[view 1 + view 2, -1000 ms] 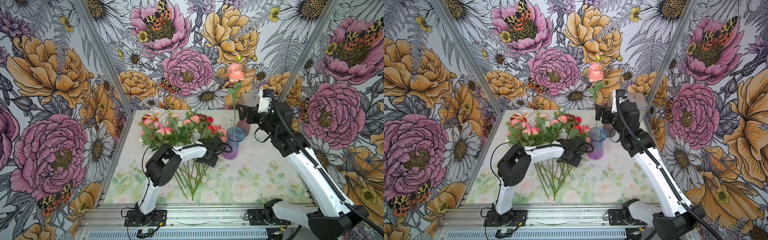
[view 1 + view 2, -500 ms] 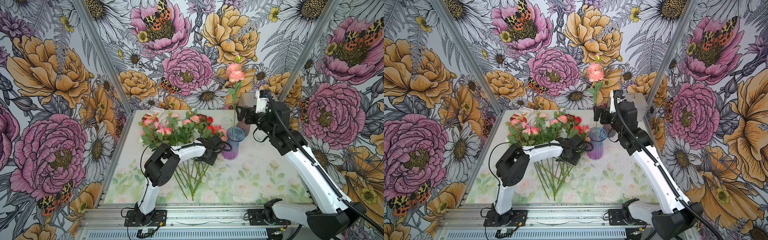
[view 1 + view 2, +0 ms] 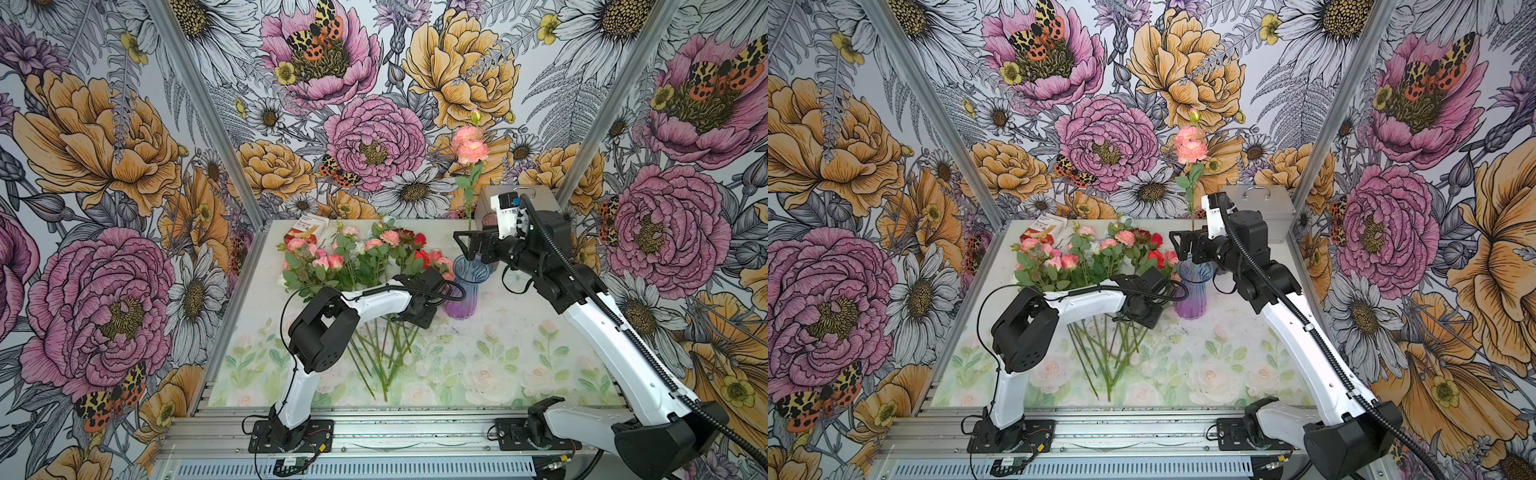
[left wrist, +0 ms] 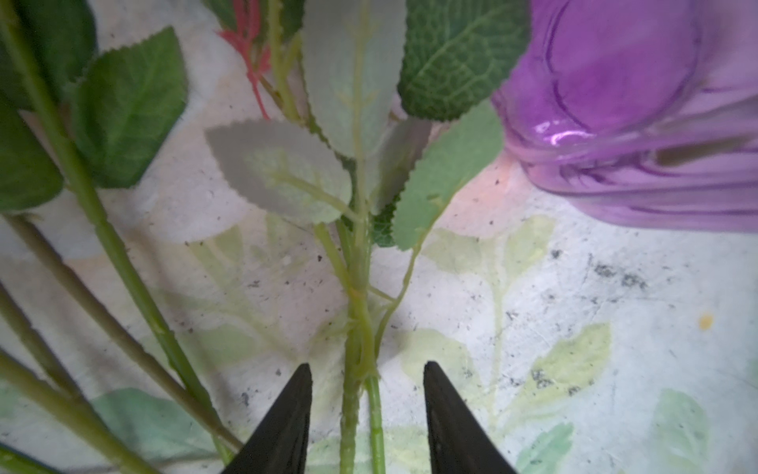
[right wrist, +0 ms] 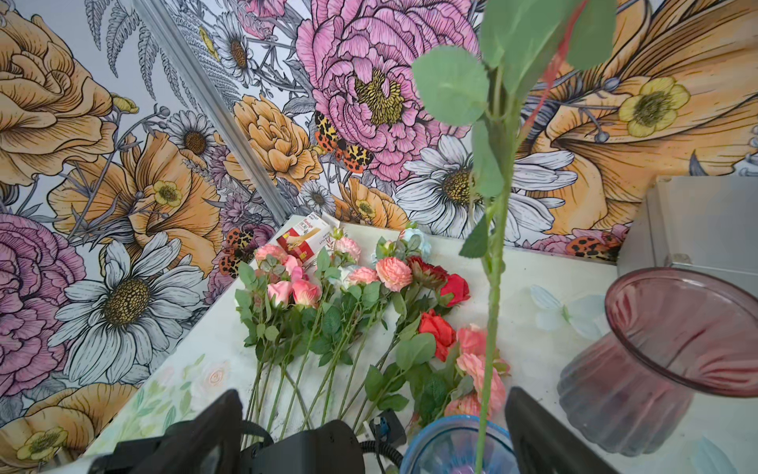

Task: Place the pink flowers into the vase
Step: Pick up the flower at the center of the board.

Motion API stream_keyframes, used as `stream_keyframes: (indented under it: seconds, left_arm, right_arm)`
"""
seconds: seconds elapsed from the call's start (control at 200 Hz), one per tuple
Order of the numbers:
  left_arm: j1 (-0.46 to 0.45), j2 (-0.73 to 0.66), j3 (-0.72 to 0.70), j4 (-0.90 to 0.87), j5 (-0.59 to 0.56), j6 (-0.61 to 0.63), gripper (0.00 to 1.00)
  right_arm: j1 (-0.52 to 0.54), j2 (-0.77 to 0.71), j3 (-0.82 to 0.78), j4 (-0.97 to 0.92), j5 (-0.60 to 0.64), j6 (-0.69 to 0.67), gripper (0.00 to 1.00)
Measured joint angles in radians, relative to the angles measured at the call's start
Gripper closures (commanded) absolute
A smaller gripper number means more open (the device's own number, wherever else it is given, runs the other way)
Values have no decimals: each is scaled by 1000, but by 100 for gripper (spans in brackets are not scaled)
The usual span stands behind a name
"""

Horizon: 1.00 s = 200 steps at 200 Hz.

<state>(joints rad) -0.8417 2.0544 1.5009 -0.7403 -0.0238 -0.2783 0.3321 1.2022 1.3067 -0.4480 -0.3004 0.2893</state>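
Judging by the thin green stem (image 4: 352, 328) between the jaws of the left gripper (image 4: 366, 365), the artificial pink flowers (image 3: 328, 261) are light and a little springy, with soft petals. I think the bare stem below the leaves is the place to take hold, not the bloom. The jaws stand partly apart, one on each side of this stem, and do not touch it yet. The purple base of the vase (image 4: 635, 123) is just beyond them, to one side. The flowers have salmon-pink ruffled heads and toothed leaves, and most lie in a fan on the table (image 3: 519, 353). The right gripper (image 5: 369, 392) is wide, and between its jaws the standing flower (image 5: 492, 312) rests free in the vase.
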Motion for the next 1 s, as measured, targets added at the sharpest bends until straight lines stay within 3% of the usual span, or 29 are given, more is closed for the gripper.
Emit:
stream_keyframes:
  seconds: [0.145, 0.48, 0.56, 0.91, 1.001]
  left_arm:
    - [22, 0, 0, 10, 11, 0, 59]
    - [34, 0, 0, 13, 19, 1, 66]
    - [34, 0, 0, 14, 19, 1, 72]
    - [35, 0, 0, 34, 46, 5, 70]
    - [35, 4, 0, 34, 48, 8, 81]
  right_arm:
    - [3, 2, -1, -65, -46, -14, 1]
    - [10, 10, 7, -248, 16, -28, 1]
    - [10, 10, 7, -255, 18, -28, 1]
    - [10, 10, 20, -267, 27, -28, 1]
    - [10, 10, 21, -267, 31, -28, 1]
